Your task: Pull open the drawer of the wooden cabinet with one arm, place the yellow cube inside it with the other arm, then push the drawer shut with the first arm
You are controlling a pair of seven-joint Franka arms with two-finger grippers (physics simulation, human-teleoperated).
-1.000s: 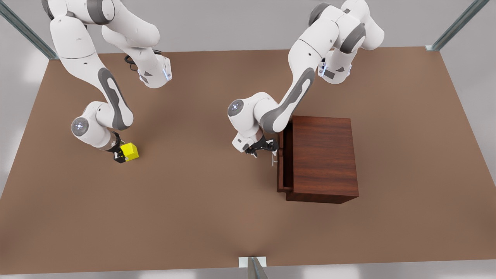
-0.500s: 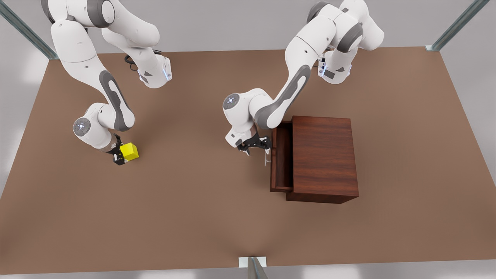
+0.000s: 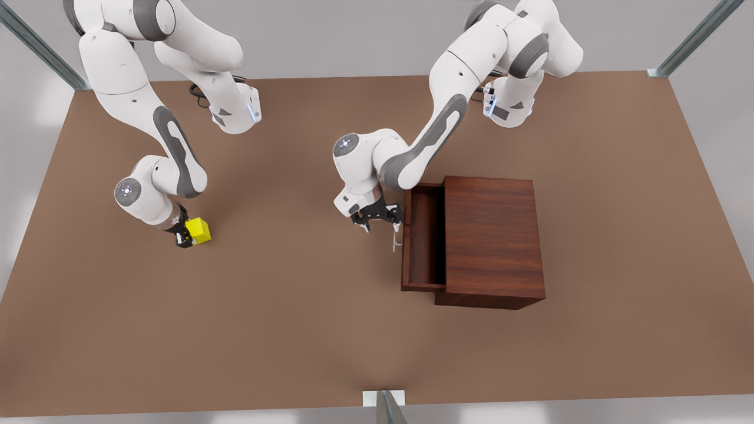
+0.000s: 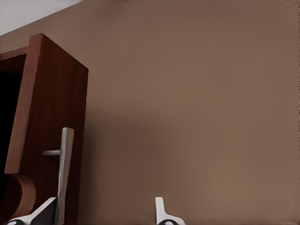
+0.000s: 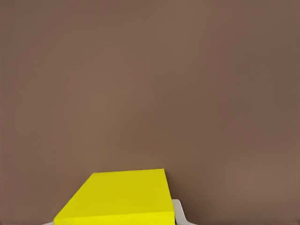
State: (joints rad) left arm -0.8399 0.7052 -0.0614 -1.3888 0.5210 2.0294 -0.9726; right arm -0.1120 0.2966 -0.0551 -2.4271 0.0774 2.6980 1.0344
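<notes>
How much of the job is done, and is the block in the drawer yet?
Not yet. The drawer sticks partly out of the cabinet, with the left gripper open at its handle, one finger hooked behind it. The right gripper is shut on the yellow cube, low at the table. Left: carry the cube over, drop it in, push the drawer shut.

From my station, the small bright yellow cube (image 5: 119, 197) runs off the right wrist view's edge, covering the right gripper (image 3: 184, 237) fingers, so I can't judge their grip. The dark reddish-brown wooden drawer (image 4: 44, 126) is cropped too, and its thin silver bar handle (image 4: 64, 173) overlaps one left gripper (image 3: 377, 219) finger, contact unclear.
</notes>
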